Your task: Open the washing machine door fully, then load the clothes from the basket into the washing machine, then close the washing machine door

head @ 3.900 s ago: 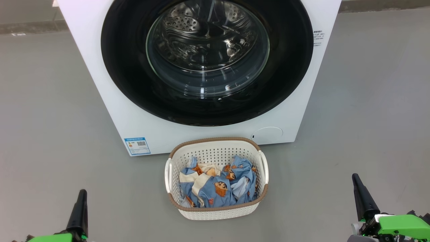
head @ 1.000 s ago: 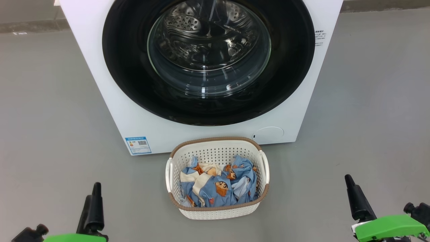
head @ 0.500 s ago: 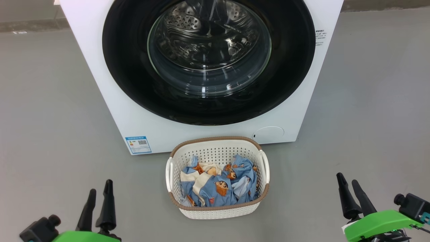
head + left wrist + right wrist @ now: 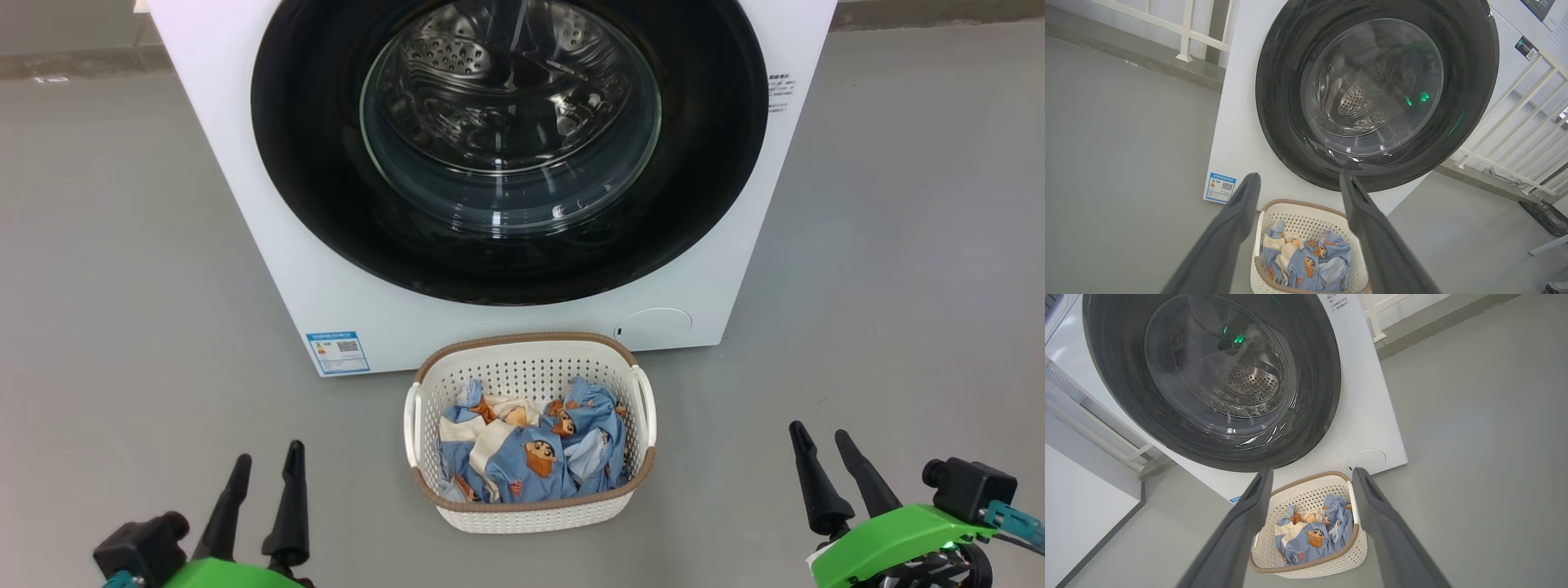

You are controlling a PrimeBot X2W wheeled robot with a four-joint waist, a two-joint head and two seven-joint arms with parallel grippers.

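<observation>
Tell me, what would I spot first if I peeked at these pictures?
The huge round washing machine door, glossy black with a bulging glass middle, sits at the top centre, closed on the white washing machine. Right in front of it on the grey floor stands a cream basket holding blue clothes printed with cartoon boys. Down in the corners, the left tool and right tool both stand open, holding nothing.

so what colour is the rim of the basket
Brown, woven-look, around the cream basket; it shows best in the head view.
</observation>
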